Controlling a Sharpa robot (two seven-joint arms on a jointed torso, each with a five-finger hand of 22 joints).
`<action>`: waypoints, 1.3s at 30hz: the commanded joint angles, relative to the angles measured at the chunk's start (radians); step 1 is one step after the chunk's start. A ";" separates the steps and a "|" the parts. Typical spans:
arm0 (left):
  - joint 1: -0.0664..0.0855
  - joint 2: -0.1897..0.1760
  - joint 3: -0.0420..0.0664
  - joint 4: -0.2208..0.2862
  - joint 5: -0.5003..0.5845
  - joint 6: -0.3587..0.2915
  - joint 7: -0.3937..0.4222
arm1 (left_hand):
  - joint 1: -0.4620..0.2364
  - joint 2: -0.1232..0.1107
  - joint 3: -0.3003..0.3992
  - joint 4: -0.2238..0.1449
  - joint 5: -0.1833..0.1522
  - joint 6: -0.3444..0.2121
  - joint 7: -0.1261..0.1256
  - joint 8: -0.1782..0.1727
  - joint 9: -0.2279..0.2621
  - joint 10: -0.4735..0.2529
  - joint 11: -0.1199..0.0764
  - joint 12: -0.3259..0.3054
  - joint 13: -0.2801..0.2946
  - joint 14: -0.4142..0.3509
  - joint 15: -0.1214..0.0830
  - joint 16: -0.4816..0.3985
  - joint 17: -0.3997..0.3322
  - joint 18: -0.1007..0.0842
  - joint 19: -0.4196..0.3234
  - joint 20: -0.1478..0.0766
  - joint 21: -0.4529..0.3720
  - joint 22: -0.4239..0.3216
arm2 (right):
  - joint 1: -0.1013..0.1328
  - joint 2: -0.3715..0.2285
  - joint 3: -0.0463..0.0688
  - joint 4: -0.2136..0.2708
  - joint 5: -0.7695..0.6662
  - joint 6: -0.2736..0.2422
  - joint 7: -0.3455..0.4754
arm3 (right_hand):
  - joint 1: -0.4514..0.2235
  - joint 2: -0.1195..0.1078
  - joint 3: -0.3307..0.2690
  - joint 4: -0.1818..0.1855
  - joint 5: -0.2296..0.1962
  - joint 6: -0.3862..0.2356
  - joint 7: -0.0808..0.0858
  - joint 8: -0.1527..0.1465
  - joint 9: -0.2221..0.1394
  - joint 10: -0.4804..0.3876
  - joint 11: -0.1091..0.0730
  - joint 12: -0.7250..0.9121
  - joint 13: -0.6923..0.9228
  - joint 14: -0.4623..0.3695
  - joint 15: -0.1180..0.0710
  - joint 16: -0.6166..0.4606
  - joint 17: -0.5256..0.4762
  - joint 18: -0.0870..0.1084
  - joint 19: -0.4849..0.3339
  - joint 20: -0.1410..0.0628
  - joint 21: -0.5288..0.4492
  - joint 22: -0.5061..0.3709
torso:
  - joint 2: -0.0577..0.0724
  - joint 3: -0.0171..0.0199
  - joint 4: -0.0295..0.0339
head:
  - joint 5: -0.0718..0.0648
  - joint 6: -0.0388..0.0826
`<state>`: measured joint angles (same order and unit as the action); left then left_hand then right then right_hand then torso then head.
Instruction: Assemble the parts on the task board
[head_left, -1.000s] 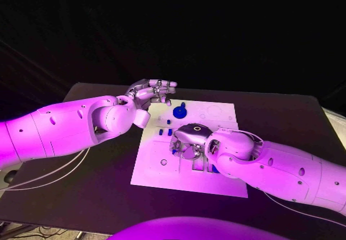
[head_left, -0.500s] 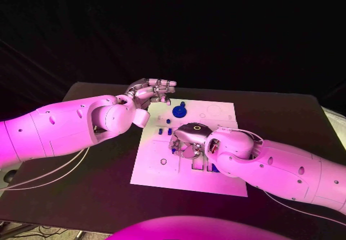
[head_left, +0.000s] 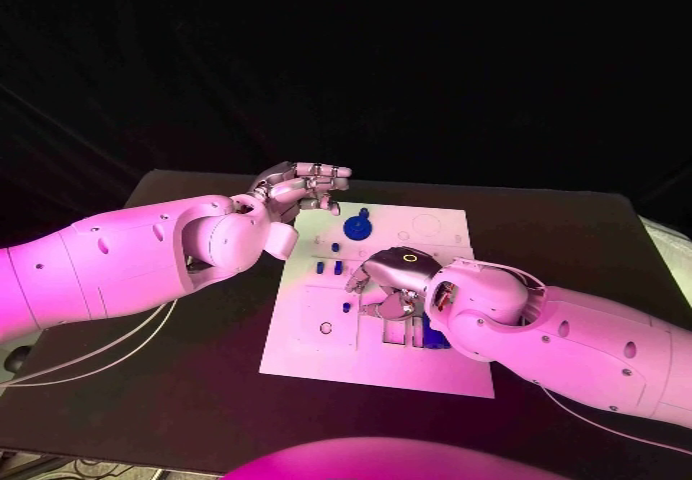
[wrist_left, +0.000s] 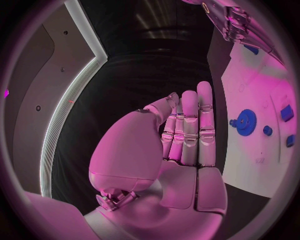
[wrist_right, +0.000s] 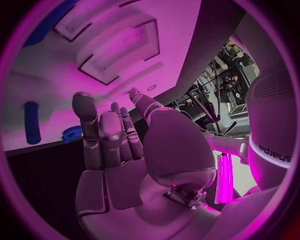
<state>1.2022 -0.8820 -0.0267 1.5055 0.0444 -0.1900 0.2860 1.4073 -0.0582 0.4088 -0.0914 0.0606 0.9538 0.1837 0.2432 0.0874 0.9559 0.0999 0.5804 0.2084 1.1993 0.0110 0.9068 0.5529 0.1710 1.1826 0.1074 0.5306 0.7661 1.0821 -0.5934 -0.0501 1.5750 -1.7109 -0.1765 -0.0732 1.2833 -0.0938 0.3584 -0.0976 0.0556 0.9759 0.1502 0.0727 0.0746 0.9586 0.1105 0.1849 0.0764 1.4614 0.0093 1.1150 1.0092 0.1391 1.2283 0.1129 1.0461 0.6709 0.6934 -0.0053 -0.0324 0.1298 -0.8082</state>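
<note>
the white task board (head_left: 310, 345) lies in the middle of the black bench (head_left: 173, 390), just below the centre of the head frame. the left robot hand (head_left: 303, 187) hangs above the board's upper left corner, left of centre in the frame. the left wrist view shows its fingers (wrist_left: 189, 127) straight and pressed side by side with the thumb tucked beside them, holding nothing. a blue gear (head_left: 358, 227) sits near the board's upper edge, just right of that hand, and shows again in the left wrist view (wrist_left: 246, 120). small blue pegs (head_left: 329, 266) stand on the board below the gear.

the right robot hand (head_left: 387, 283) hangs low over the middle of the board, at the centre of the frame, palm towards the surface. in the right wrist view its fingers (wrist_right: 100, 135) are extended and close together, with no part between them. whether the fingertips touch the board cannot be told. a blue part (head_left: 428, 335) lies on the board beside the right wrist, partly hidden. the right wrist view shows a blue peg (wrist_right: 32, 129) and rectangular recesses (wrist_right: 119, 50) in the board.
</note>
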 joint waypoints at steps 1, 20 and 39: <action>0.000 0.001 0.001 0.000 -0.009 0.025 0.000 | -0.012 0.001 -0.007 -0.001 0.003 -0.010 0.001 0.001 -0.001 -0.006 0.002 -0.004 -0.002 -0.006 0.003 0.000 -0.002 0.008 -0.005 0.000 0.003 0.001 | 0.012 -0.033 0.006 0.033 0.021 -0.052 -0.003 | 0.012 0.004 -0.010 0.000 0.008 0.014 0.002 0.007 0.003 0.006 -0.008 0.021 0.003 0.008 0.002 0.011 0.007 0.016 0.011 0.000 0.011 0.013 | -0.002 -0.0020 -0.0013 | -0.004 0.008; 0.000 0.000 0.001 0.004 -0.030 0.043 -0.001 | -0.019 0.002 -0.010 0.000 0.003 -0.015 0.001 0.003 -0.002 -0.010 0.003 -0.003 -0.004 -0.001 0.004 0.006 -0.001 0.009 0.001 0.002 0.008 0.004 | 0.128 -0.219 0.017 0.075 0.034 0.004 -0.056 | 0.026 0.010 -0.013 -0.006 0.029 0.023 -0.021 0.003 0.001 0.002 -0.028 0.041 -0.014 0.018 -0.011 0.007 -0.003 0.009 0.037 -0.009 0.037 0.054 | -0.008 -0.0026 -0.0183 | -0.023 0.052; 0.000 0.003 0.001 0.002 -0.030 0.043 0.005 | -0.021 0.002 -0.011 0.000 0.003 -0.015 0.001 0.003 -0.002 -0.010 0.003 -0.003 -0.004 -0.002 0.005 0.007 -0.001 0.009 0.001 0.003 0.008 0.004 | 0.103 -0.162 0.002 0.018 -0.029 0.095 -0.043 | 0.031 0.010 -0.016 -0.009 0.033 0.028 -0.024 0.002 0.002 -0.003 -0.030 0.042 -0.012 0.020 -0.012 0.005 -0.006 0.010 0.032 -0.013 0.029 0.043 | -0.008 -0.0054 -0.0172 | -0.020 0.043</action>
<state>1.2021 -0.8814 -0.0269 1.5066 0.0203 -0.1671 0.2794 1.3982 -0.0567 0.4032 -0.0914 0.0606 0.9449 0.1854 0.2432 0.0865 0.9523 0.1035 0.5804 0.2057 1.1993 0.0110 0.9068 0.5531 0.1710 1.1827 0.1074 0.5345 0.7689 1.1869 -0.7587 -0.0479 1.5960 -1.7183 -0.1181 -0.1192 1.3112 -0.0846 0.3450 -0.1061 0.0853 1.0005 0.1316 0.0798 0.0760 0.9533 0.0797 0.2242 0.0629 1.4650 0.0052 1.1260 1.0043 0.1392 1.2589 0.1073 1.0808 0.7149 0.6859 -0.0097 -0.0484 0.1090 -0.7635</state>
